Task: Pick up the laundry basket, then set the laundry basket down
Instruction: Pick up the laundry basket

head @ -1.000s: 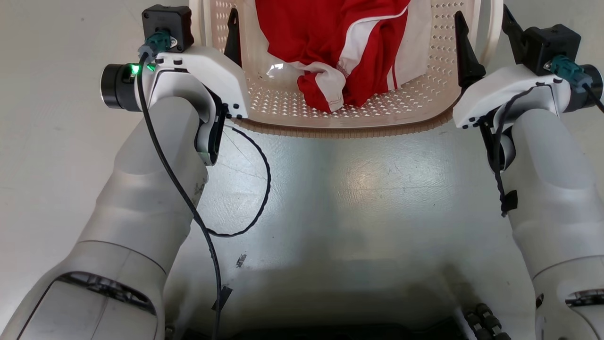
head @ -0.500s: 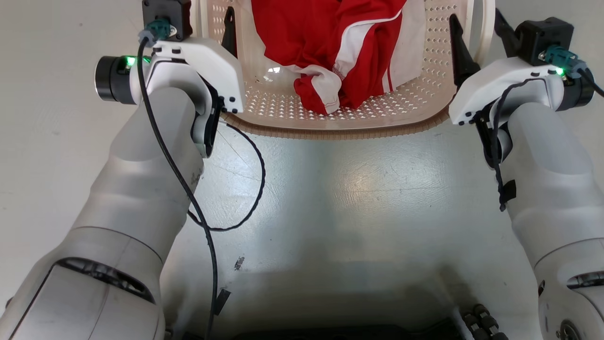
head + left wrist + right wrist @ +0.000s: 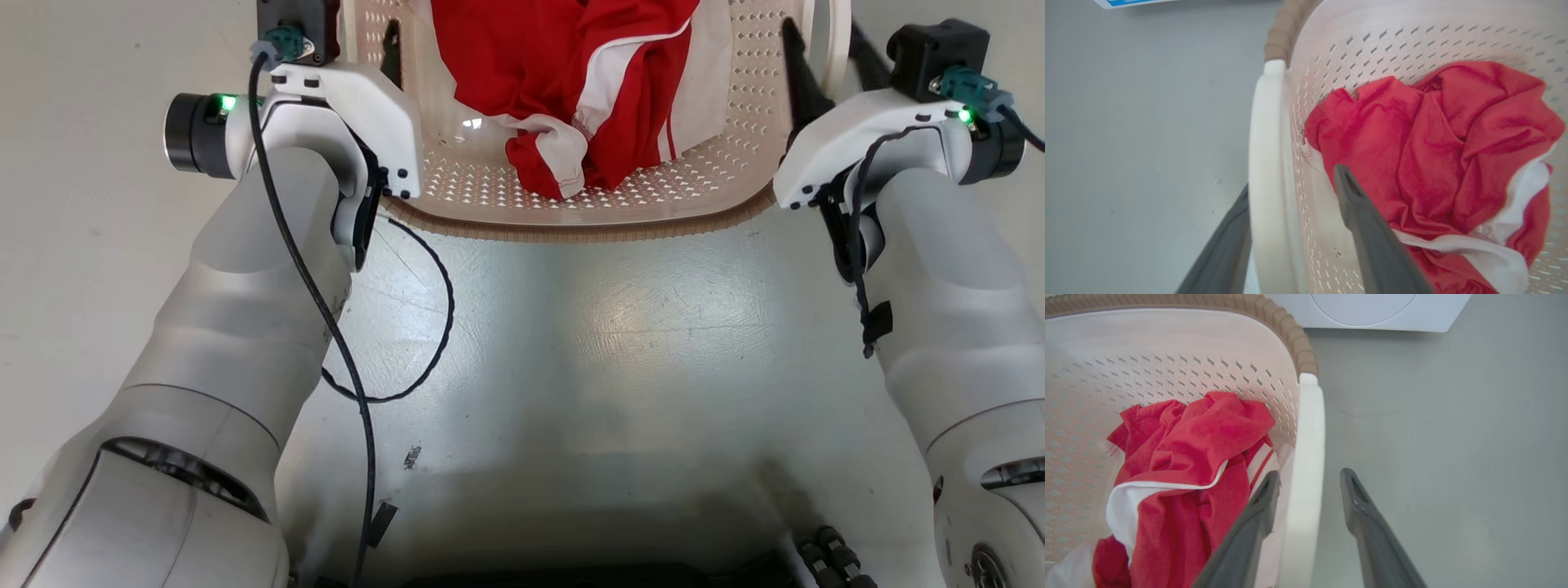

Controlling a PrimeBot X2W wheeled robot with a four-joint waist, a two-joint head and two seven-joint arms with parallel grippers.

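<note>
The left pincer, bottom middle, is open around the laundry basket by its white handle; the right pincer is open around the other handle; red cloth lies inside.

Grey forearms carry white wrist housings, black cables, green lights; fingers seem charcoal.

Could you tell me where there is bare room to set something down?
Free: grey floor between the cream perforated plastic laundry basket's brown rim and the robot; floor outside both white handles, right side reaching a white washing machine. Crowded: inside, red-and-white clothing; left hand, right hand straddle handles.
</note>
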